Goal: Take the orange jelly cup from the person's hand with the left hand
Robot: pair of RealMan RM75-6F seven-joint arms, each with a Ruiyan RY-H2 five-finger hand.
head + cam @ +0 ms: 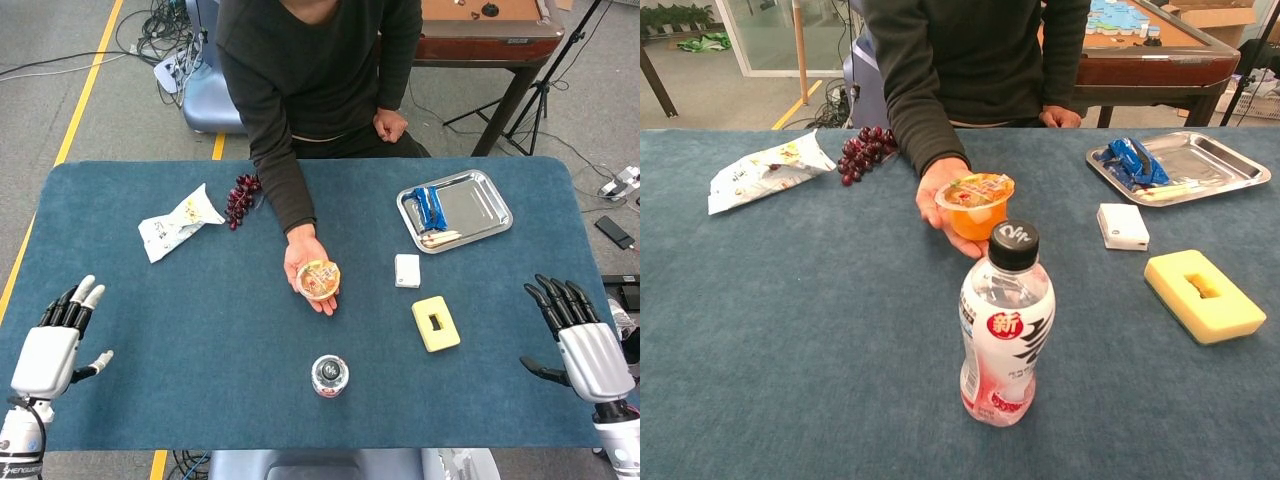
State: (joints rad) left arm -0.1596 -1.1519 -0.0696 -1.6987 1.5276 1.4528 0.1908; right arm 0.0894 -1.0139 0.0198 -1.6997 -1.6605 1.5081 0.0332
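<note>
Orange jelly cup (319, 279): resting on person's hand (303, 264), mid-counter (200, 330). Left hand (50, 352): fingers spread, empty, far left edge. Right hand (580, 345): fingers spread, empty, far right.

A: What's cut off in the head view?

B: The person (310, 80) loses the head at the 12 o'clock edge. The left hand (55, 345) and right hand (585, 345) show, their arms clipped at 7 and 5 o'clock.

A: And from the chest?

B: Neither hand appears. The bottle (1005, 330) hides the lower edge of the orange jelly cup (975, 203); its label print is too small to read
</note>
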